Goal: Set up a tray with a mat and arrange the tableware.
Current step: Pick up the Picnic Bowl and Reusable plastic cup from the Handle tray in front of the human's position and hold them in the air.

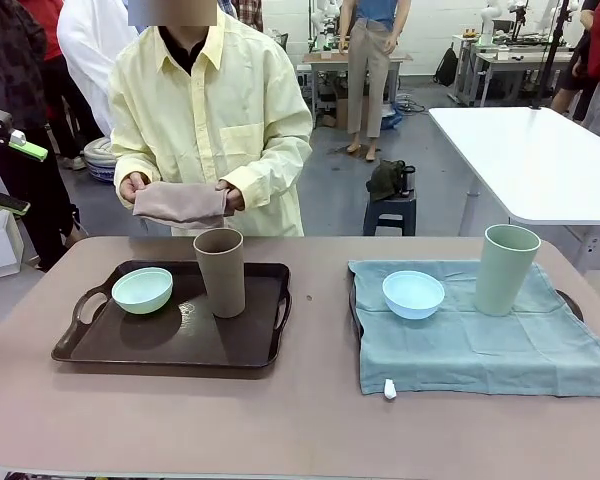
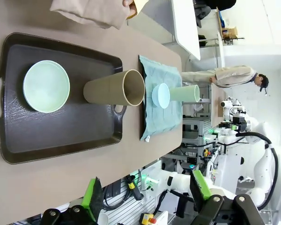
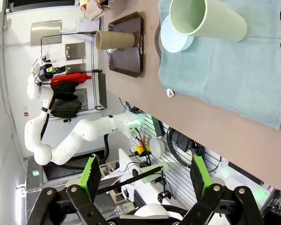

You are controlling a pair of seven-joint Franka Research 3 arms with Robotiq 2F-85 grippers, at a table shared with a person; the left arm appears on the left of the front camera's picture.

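Note:
On the left, a dark brown tray (image 1: 180, 345) carries a mint green bowl (image 1: 142, 290) and a brown tumbler (image 1: 220, 272). To the right, a teal mat (image 1: 480, 345) covers a second tray (image 1: 572, 303) and holds a light blue bowl (image 1: 413, 294) and a pale green tumbler (image 1: 505, 268). The person at the far side holds a folded mauve mat (image 1: 180, 203) in both hands. My left gripper (image 2: 146, 192) is open and high up, off to the left of the mint bowl (image 2: 46, 86) and tumbler (image 2: 114, 87). My right gripper (image 3: 145, 174) hangs open, high up, off to the right of the green tumbler (image 3: 210, 18).
The brown table (image 1: 300, 430) has bare room along its near edge and between the two trays. A white table (image 1: 540, 160) stands at the back right, with a stool and bag (image 1: 392, 195) behind. Other people stand farther off.

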